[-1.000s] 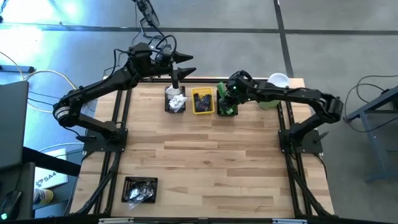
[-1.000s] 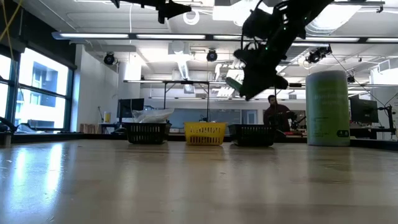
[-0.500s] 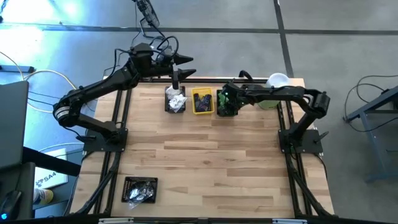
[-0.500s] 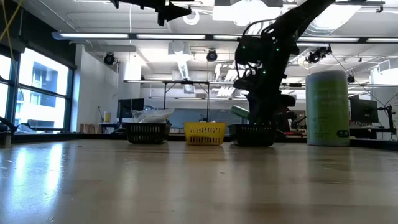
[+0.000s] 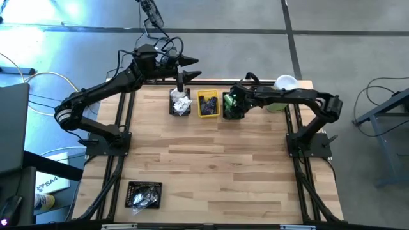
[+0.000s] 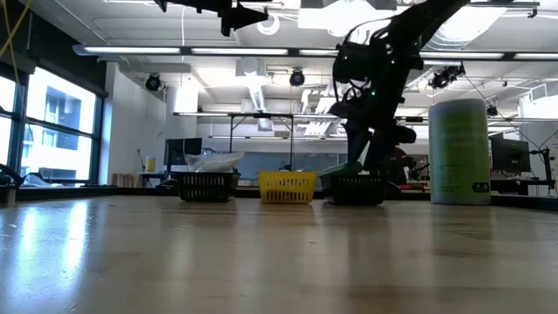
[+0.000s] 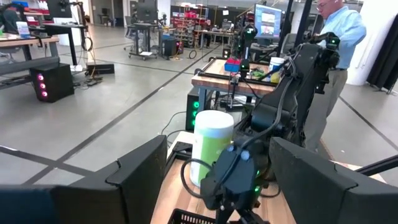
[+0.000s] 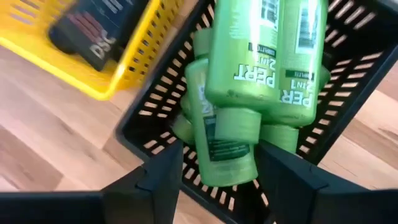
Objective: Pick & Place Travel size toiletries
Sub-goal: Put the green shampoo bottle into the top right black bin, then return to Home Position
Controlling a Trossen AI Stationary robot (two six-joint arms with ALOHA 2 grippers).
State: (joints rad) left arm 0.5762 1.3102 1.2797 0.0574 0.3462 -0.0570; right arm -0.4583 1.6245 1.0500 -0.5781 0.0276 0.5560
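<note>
Your right pincer sits low over the black bin at the twelve o'clock edge of the desk, the rightmost of three bins in a row there. In the right wrist view its two fingers stand spread, with a gap on either side of the green bottles below them, and nothing is pinched between them; the bottles lie piled inside that black bin, labels up. Just beside it at nine o'clock is the yellow bin, with dark tubes lying in it, and next along at nine o'clock again is a second black bin holding white packets. Your left pincer hangs high above that packet bin at the far edge, and its fingers stand wide apart in the left wrist view, holding nothing. From table height the right arm comes down into the bin on the right, with a green bottle showing at the rim. The big pale-green cylinder with its white lid stands near the desk's one o'clock corner, beside the right arm. Another black bin with crinkly packets sits well apart, near the seven o'clock corner. A person stands in the room beyond the desk.
</note>
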